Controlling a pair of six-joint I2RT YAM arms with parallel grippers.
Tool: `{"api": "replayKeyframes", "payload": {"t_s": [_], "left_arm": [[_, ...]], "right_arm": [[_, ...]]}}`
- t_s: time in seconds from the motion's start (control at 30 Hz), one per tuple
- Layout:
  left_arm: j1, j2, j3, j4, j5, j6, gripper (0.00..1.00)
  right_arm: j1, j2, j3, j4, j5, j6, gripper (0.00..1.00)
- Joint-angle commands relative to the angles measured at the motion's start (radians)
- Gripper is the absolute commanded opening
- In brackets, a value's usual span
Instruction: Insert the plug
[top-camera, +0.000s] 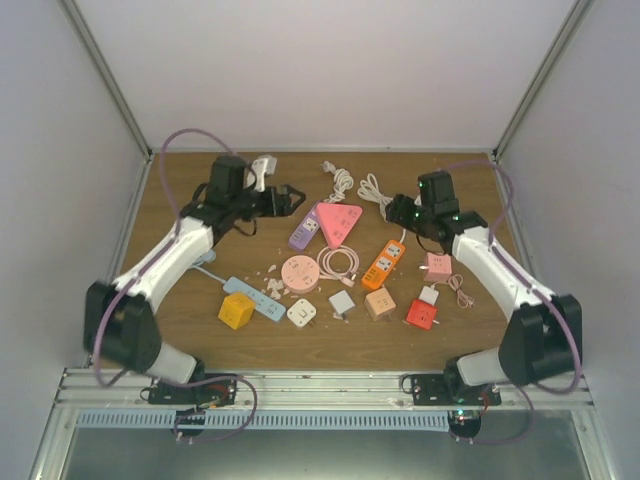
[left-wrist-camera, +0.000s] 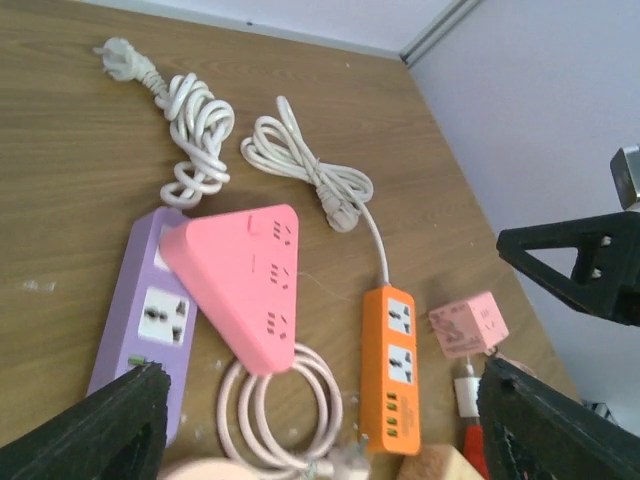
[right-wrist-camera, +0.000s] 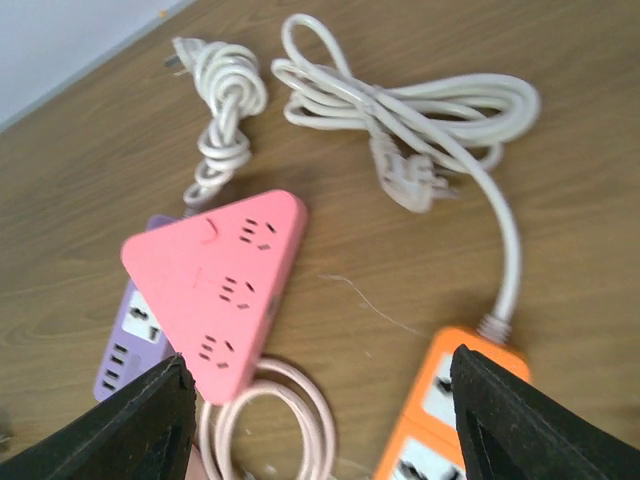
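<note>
Judging the plug (right-wrist-camera: 405, 185) light and hard, its cord (right-wrist-camera: 503, 250) springy, so taking it by the body sides, with left end effector (left-wrist-camera: 325, 368) and right end effector (right-wrist-camera: 320, 355) open, empty.

A wooden table (top-camera: 330, 350) sits inside white walls (top-camera: 330, 70). Near its front edge a yellow cube adapter (top-camera: 236, 310) touches the end of a blue power strip (top-camera: 255, 298). Right of them are a round pink socket (top-camera: 299, 272), a white cube adapter (top-camera: 302, 313), a small pale adapter (top-camera: 342, 302) and a tan cube (top-camera: 379, 303). Further right, a white charger (top-camera: 429, 296) touches a red cube (top-camera: 420, 314), and a pink cube (top-camera: 438, 266) lies just behind them.
</note>
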Motion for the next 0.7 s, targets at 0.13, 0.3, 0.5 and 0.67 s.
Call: {"api": "replayKeyframes", "payload": {"t_s": [0.13,0.3,0.5,0.67], "left_arm": [[-0.002,-0.277,-0.276,0.05,-0.046,0.037,0.99],[0.021,-0.3,-0.348,0.064,0.019,0.042,0.99],[0.045,-0.303,-0.389,0.089,0.067,0.008,0.99],[0.094,-0.255,-0.382,0.073,0.107,-0.001,0.99]], "right_arm": [[0.104,-0.156,-0.032,-0.276,0.275,0.033,0.72],[0.208,-0.164,-0.043,-0.388,0.397,0.109,0.81],[0.378,-0.113,-0.065,-0.481,0.414,0.156,0.93],[0.454,-0.11,-0.214,-0.377,0.267,0.128,0.95]]}}
